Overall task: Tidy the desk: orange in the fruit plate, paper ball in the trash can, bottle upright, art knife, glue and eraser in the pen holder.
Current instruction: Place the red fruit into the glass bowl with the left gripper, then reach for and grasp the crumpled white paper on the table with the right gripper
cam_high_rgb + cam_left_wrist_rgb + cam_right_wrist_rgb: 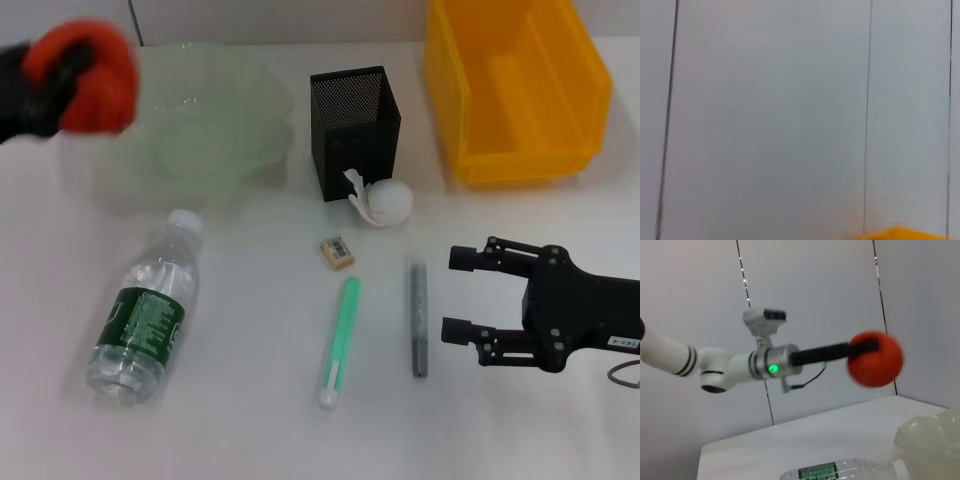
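Up at the far left, the left gripper (62, 80) is clamped on the rounded red-orange orange (85, 75), holding it in the air over the left edge of the translucent pale-green glass fruit plate (215, 125) with its wavy, ruffled rim. From the right wrist view the fruit (875, 359) looks smooth and slightly lumpy, pinched by black fingers at the end of a white, jointed arm, well above the plate (930, 437); the head view shows it only as a blur. On the white table lie the small clear plastic bottle (145, 310) on its side, green label up, a tiny beige eraser (338, 252) with a barcode sticker, a pale-green stick (340, 340) and a grey pen-shaped tool (417, 315). A crumpled white paper ball (382, 203) touches the black square mesh pen holder (355, 130); the bright yellow plastic trash can (515, 85) stands to its right. Low at the right, the right gripper (462, 295) hovers with fingers spread apart.
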`<action>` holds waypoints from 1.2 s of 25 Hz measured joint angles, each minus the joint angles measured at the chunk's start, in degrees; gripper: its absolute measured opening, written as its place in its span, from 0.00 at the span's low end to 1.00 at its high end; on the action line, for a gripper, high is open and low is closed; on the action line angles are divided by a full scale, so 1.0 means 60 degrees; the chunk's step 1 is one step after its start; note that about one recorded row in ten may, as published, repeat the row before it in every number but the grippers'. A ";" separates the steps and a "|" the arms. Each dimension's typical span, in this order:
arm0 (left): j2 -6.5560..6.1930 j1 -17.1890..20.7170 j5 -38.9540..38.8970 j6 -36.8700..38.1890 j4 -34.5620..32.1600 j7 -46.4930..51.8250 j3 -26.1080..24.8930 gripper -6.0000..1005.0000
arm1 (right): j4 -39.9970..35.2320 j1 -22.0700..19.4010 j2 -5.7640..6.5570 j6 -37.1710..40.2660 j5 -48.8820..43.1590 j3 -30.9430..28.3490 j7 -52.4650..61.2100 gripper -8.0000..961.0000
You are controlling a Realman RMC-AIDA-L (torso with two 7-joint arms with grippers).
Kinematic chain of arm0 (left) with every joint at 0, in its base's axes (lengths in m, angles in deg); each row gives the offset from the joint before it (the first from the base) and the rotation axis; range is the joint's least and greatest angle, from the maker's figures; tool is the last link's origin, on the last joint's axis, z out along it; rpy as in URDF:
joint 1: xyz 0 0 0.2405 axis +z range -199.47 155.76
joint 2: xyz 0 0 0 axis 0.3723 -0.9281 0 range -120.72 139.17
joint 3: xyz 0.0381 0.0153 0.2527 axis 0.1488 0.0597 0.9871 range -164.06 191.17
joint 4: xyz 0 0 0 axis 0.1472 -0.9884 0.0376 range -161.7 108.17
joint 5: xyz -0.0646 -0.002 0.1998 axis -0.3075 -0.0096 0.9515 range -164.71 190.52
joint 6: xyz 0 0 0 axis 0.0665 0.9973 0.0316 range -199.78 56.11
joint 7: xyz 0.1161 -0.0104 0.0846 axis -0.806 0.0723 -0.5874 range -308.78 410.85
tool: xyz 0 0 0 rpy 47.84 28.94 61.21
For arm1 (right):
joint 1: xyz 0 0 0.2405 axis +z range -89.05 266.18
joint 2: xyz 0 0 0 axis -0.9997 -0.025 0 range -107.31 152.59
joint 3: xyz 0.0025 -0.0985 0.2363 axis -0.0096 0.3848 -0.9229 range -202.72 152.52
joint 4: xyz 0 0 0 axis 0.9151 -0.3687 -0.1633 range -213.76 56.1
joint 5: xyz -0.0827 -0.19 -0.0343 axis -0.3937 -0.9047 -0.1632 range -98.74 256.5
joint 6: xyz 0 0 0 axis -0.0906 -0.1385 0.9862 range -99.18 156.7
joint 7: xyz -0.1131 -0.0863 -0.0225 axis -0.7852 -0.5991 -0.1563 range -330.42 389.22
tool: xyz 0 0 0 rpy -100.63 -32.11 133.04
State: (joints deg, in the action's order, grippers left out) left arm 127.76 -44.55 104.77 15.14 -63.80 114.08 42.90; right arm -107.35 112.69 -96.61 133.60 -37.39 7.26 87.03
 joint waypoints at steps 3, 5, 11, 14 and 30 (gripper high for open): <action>0.0000 -0.0455 0.0065 -0.0381 0.0126 0.0000 0.0098 0.15 | -0.0003 -0.0045 0.0007 -0.0011 -0.0002 0.0010 0.0123 0.83; -0.0003 -0.0887 0.0175 -0.0916 0.0301 0.0000 0.0305 0.14 | 0.0003 -0.0082 0.0010 -0.0046 -0.0003 0.0028 0.0126 0.83; 0.0083 -0.2079 0.0171 -0.3324 0.1251 -0.0084 0.1247 0.12 | 0.0022 -0.0096 0.0003 0.0011 -0.0001 0.0007 0.0218 0.83; 0.0113 -0.2512 -0.0203 -0.4263 0.1847 -0.0143 0.1378 0.11 | -0.0094 -0.0071 0.0028 -0.0039 0.0007 0.0003 0.0951 0.83; 0.0009 -0.1732 -0.0190 -0.2830 0.1602 -0.0133 0.1663 0.50 | -0.3024 -0.0016 -0.0024 -0.0356 0.0119 -0.0520 0.4741 0.83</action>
State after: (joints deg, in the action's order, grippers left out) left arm 127.82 -54.94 103.64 -1.83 -54.18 113.28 52.88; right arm -125.49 112.59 -96.75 131.47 -36.68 4.14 115.48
